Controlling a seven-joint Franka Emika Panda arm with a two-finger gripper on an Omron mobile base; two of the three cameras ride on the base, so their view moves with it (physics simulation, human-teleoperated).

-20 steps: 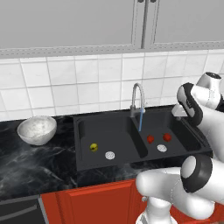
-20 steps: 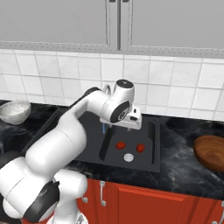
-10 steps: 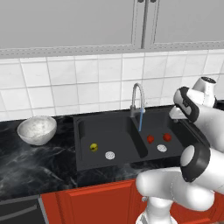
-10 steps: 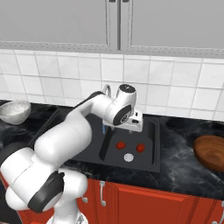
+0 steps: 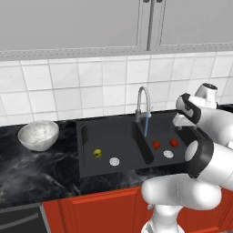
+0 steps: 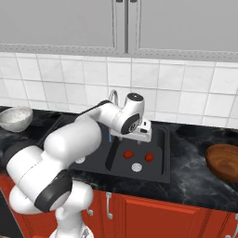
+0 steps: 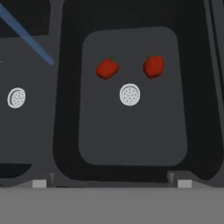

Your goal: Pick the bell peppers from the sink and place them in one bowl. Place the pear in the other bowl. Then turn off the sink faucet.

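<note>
Hand view looks straight down into one basin of the black sink (image 7: 131,131). Two red bell peppers (image 7: 106,68) sit on the basin floor side by side, apart from each other, one at 10 o'clock and the other (image 7: 153,66) at 2 o'clock of the silver drain disc (image 7: 130,95), neither touching it. Gripper (image 7: 111,183) has its fingertips (image 7: 39,183) spread wide at the bottom corners, nothing between them, and it hangs above the basin well clear of the peppers. Blue water stream (image 7: 26,37) cuts in at the view's 10 o'clock, ending at the divider to the neighbouring basin, which has its own drain disc (image 7: 16,97).

Left base view: faucet (image 5: 142,102) stands behind the divider, blue stream running from its spout. Pear (image 5: 97,153) lies in the left basin, just at 10 o'clock of that drain. Both peppers lie in the right basin. White speckled bowl (image 5: 38,134) sits on the dark marble counter (image 5: 27,168), well apart to the sink's 9 o'clock.

Right base view: arm reaches over the sink, hand above the pepper basin. Brown wooden bowl (image 6: 225,160) sits on the counter at the sink's 3 o'clock.
</note>
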